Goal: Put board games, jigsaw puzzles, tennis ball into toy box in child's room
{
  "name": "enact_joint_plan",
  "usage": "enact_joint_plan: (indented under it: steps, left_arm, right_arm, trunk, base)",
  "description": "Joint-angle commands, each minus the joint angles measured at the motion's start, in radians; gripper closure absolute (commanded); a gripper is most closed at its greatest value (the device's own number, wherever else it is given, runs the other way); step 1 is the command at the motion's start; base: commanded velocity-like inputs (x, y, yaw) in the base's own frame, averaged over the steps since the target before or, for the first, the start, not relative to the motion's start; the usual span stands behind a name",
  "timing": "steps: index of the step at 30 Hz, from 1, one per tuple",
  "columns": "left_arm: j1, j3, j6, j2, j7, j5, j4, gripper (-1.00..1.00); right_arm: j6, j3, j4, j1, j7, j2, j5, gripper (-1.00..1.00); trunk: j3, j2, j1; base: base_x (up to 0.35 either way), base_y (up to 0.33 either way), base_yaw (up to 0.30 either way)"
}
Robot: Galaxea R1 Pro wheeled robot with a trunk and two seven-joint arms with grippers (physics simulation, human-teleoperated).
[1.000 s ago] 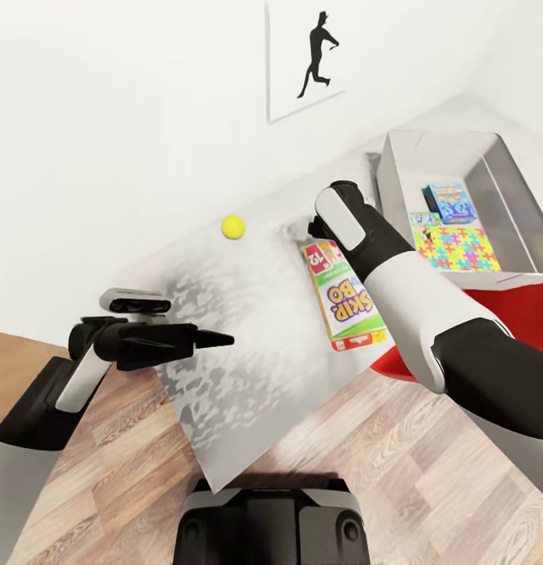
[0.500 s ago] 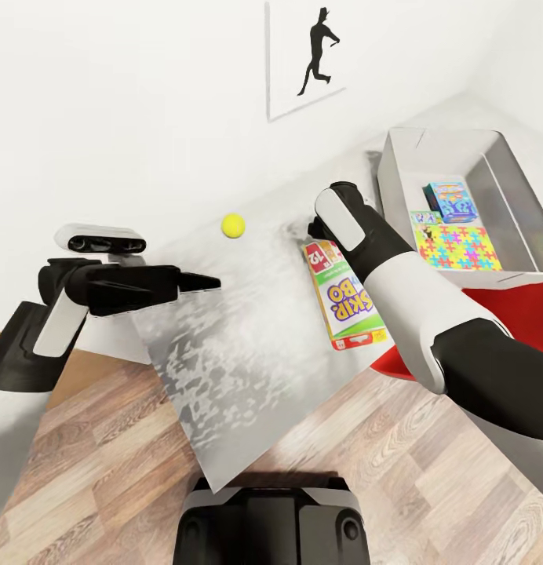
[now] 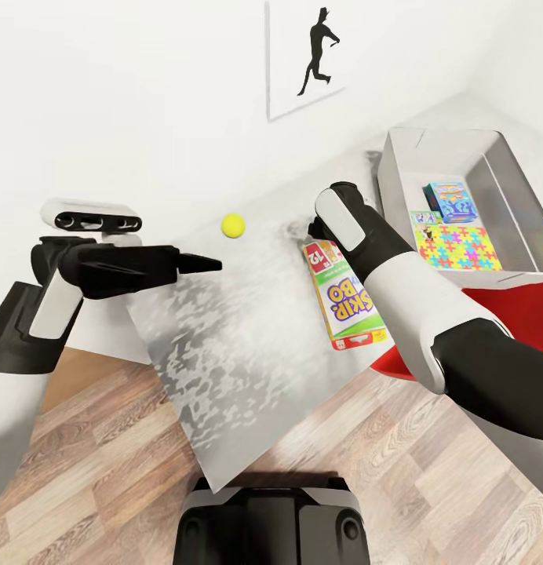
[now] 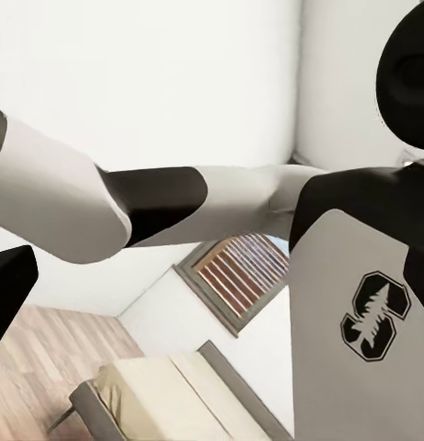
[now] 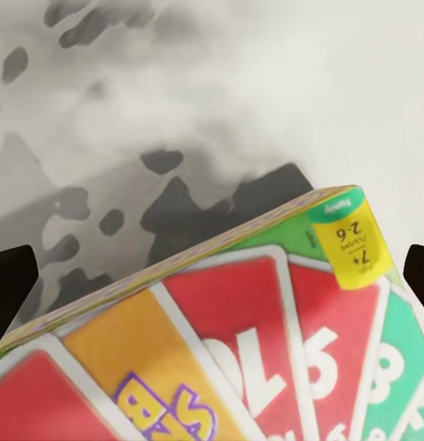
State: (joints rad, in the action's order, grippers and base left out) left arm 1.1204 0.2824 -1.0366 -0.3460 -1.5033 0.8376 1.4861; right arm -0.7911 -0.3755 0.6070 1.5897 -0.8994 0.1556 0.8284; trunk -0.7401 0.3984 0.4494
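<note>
Head view. We log a grey mottled table [image 3: 224, 369] set against a white wall. On it lies the tennis ball [image 3: 233, 225], alone near the far edge, and a Skip-Bo board game [image 3: 346, 302] lying flat near the table's right side. Beyond the game stands the toy box [image 3: 397, 173], a grey open bin; inside it we count a jigsaw puzzle box [image 3: 458, 248] with a bright piece pattern and a small blue box [image 3: 450, 199]. A red object [image 3: 397, 365] shows under our right forearm; we cannot identify it. Our left gripper [image 3: 213, 264] is held out level above the table's left part, short of the ball, its fingers spread wide open, seen edge-on. Our right gripper [image 3: 322, 227] sits at the game's far end, mostly hidden behind the wrist; we cannot tell here how its fingers stand.

Left wrist view. We log our own right arm, the robot's trunk, and a bed [image 4: 166, 395] in the distance.

Right wrist view. The game's corner [image 5: 267, 349] lies close below, with dark fingertips [image 5: 9, 294] at both frame edges, spread wide and not touching it.

Risks, in our judgement. A flat box offers little edge: closing on it may skid it along the table or pinch one corner so that it swings and drops. The left arm, moving on, could nudge the ball and send it rolling off.
</note>
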Motion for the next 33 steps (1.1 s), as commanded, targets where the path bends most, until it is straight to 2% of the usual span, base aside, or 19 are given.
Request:
enact_joint_plan:
  steps: [1,5,7,11,15,19,33]
  left_arm:
    - [0.002,0.01,-0.011,0.003,-0.003,0.002,0.001,-1.0]
    - [0.01,0.043,-0.011,0.025,-0.003,0.002,0.008,-1.0]
    - [0.035,0.075,-0.011,0.04,-0.003,0.005,0.009,-1.0]
    - [0.117,0.168,-0.011,0.082,-0.003,0.04,0.011,-1.0]
    - [0.166,0.21,-0.011,0.092,-0.003,0.07,0.01,-1.0]
    - [0.18,0.222,-0.011,0.094,-0.003,0.078,0.01,-1.0]
    - [0.2,0.227,-0.011,0.093,-0.003,0.082,0.008,-1.0]
  right_arm:
    - [-0.003,-0.005,0.0,0.001,-0.009,-0.001,0.009,-1.0]
    - [-0.002,-0.005,-0.006,0.001,-0.009,-0.001,0.009,-1.0]
    - [-0.002,-0.005,-0.009,0.001,-0.009,-0.001,0.009,-1.0]
    - [-0.002,-0.005,-0.013,0.001,-0.008,-0.001,0.009,-1.0]
    - [-0.002,-0.005,-0.013,0.001,-0.007,-0.001,0.009,-1.0]
    - [-0.002,-0.004,-0.014,0.001,-0.007,-0.001,0.009,-1.0]
    - [-0.002,-0.003,-0.015,0.001,-0.006,-0.014,0.011,-1.0]
  trunk:
    - [-0.001,0.002,0.001]
    - [-0.001,0.002,0.001]
    - [-0.001,0.002,0.001]
    - [-0.001,0.002,0.001]
    - [-0.001,0.002,0.001]
    - [-0.002,0.002,0.001]
    - [-0.009,0.002,0.001]
  base:
    - [0.0,0.0,0.0]
    - [0.0,0.0,0.0]
    - [0.0,0.0,0.0]
    - [0.0,0.0,0.0]
    - [0.0,0.0,0.0]
    - [0.0,0.0,0.0]
    - [0.0,0.0,0.0]
